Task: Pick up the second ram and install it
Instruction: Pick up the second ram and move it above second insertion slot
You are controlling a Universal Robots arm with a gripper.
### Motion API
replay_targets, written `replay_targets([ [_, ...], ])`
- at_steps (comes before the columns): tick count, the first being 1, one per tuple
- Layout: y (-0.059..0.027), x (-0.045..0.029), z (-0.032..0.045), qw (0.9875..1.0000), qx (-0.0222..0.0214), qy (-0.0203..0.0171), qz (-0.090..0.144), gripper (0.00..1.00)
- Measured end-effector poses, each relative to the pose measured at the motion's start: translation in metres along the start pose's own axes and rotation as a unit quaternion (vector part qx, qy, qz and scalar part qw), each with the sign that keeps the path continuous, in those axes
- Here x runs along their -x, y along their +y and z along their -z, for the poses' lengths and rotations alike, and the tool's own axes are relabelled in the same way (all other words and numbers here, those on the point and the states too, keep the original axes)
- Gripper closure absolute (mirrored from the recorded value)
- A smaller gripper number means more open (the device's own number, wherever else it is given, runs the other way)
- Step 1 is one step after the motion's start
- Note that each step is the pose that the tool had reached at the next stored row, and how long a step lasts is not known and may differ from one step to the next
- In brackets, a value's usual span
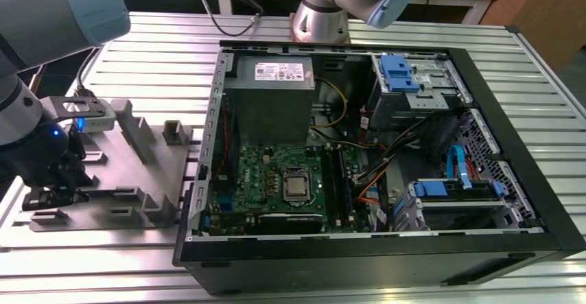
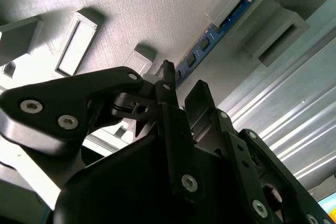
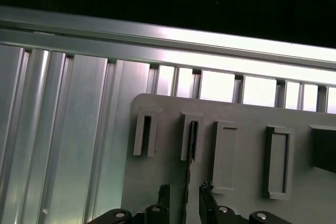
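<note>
Second wrist view, thin ram (image 2: 203, 39), matte-black hand (image 2: 184, 80)

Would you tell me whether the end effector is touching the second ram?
Apart. The first wrist view shows grey fixture between the second ram and both fingertips.

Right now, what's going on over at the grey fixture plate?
The arm's black gripper hangs open over the grey plastic fixture plate, its fingertips either side of the thin dark memory stick standing on edge in its holder blocks. The stick is not yet lifted; the open black computer case sits beside the plate.
</note>
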State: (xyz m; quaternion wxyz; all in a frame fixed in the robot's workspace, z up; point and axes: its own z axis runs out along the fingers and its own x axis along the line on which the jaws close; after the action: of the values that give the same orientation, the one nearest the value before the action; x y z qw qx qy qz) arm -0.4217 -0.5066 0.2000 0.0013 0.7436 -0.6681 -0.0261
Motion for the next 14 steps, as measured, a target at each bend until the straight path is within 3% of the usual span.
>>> replay_targets([
  [4, 0.0000, 0.0000, 0.0000, 1.0000, 0.0000, 0.0000, 0.000, 0.68],
  [7, 0.0000, 0.0000, 0.0000, 1.0000, 0.0000, 0.0000, -0.001, 0.82],
  [14, -0.0039, -0.0004, 0.0001, 1.0000, 0.0000, 0.0000, -0.001, 0.82],
])
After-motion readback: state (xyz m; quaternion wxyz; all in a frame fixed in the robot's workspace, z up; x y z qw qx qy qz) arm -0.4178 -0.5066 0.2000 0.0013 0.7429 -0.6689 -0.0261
